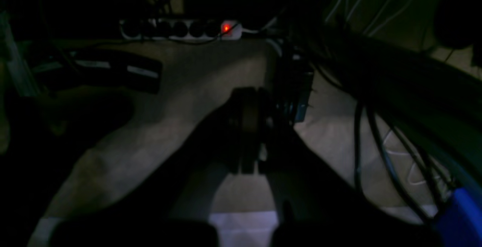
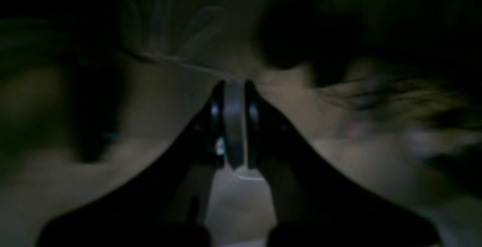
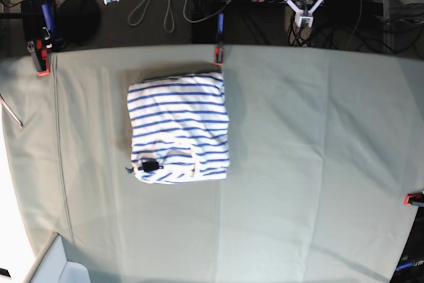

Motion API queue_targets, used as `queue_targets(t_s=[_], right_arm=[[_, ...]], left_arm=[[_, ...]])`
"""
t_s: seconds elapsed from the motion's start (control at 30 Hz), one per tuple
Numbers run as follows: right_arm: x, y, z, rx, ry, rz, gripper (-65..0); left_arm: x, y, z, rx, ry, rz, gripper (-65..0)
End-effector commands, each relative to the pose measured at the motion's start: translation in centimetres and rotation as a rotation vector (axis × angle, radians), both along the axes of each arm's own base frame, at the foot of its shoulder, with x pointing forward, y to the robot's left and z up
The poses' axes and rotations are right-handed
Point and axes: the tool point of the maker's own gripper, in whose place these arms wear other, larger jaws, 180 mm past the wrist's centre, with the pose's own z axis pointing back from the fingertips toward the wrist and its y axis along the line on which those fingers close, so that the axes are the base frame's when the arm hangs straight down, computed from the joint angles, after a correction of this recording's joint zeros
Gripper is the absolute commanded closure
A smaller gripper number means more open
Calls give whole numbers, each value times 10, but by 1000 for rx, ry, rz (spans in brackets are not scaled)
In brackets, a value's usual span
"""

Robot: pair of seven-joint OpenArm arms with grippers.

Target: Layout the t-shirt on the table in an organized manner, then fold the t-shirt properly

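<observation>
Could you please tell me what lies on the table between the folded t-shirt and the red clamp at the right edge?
Nothing: in the base view, only bare table cloth stretches from the t-shirt to the red clamp.

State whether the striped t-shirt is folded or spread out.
Folded. The t-shirt lies on the table as a compact rectangle with no sleeves sticking out.

Both wrist views are badly underlit — most of each frame is lost to black. In the right wrist view the background is smeared, so nothing behind the right gripper can be identified. In the left wrist view the left gripper is reduced to a dark silhouette. In the base view the table is cut off on all sides but the far one, and the t-shirt tag is too small to be read.
</observation>
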Motion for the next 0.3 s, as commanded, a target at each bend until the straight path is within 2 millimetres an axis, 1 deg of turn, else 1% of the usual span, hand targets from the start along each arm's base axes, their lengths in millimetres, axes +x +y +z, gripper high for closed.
queue_targets(t_s=[0.0,0.13,0.2,0.23,0.27], right_arm=[[1,-9,4,-53,-7,12,0],[0,-12,5,-70,-4,10,0],[-2,-7,4,-63,-1,12,0],[-3,-5,3,-59,0,13,0],[-3,-5,3,-59,0,13,0]], left_arm=[[5,-4,0,6,-11,-6,0],[4,-17,-2,0,-7,-7,0],[3,-21,-2,-6,-6,-7,0],[-1,-29,-2,-18,-1,-7,0],[-3,-32,-3,-21,3,-23,0]])
